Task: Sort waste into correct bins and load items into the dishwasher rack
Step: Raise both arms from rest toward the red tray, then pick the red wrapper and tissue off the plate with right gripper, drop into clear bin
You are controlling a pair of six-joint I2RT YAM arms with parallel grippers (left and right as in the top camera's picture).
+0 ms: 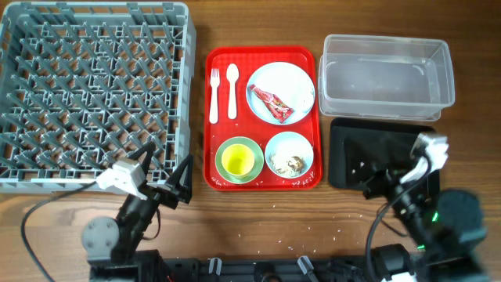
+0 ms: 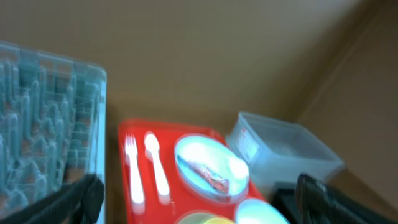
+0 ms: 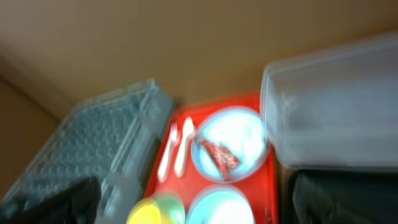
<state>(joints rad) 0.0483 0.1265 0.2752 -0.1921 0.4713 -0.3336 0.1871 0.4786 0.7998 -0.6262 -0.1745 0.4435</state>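
On the red tray (image 1: 262, 182), a round white plate (image 1: 291, 78) holds the red wrapper (image 1: 272, 103). The white fork (image 1: 214, 94) and spoon (image 1: 232, 90) lie left of it. The yellow cup (image 1: 237, 161) sits inside the green bowl (image 1: 223, 149). The blue bowl (image 1: 275, 145) holds food scraps (image 1: 293, 164). The grey rack (image 1: 94, 86) is at the left, the clear tub (image 1: 387, 74) and black tray (image 1: 352, 149) at the right. My left gripper (image 1: 166, 166) is open and empty by the rack's near right corner. My right gripper (image 1: 381, 182) is open over the black tray's near edge.
Both wrist views are blurred. The left wrist view shows the red tray (image 2: 134, 134), plate (image 2: 208, 155), rack (image 2: 50, 124) and tub (image 2: 280, 149). The right wrist view shows the plate (image 3: 239, 134), tub (image 3: 329, 112) and rack (image 3: 106, 143).
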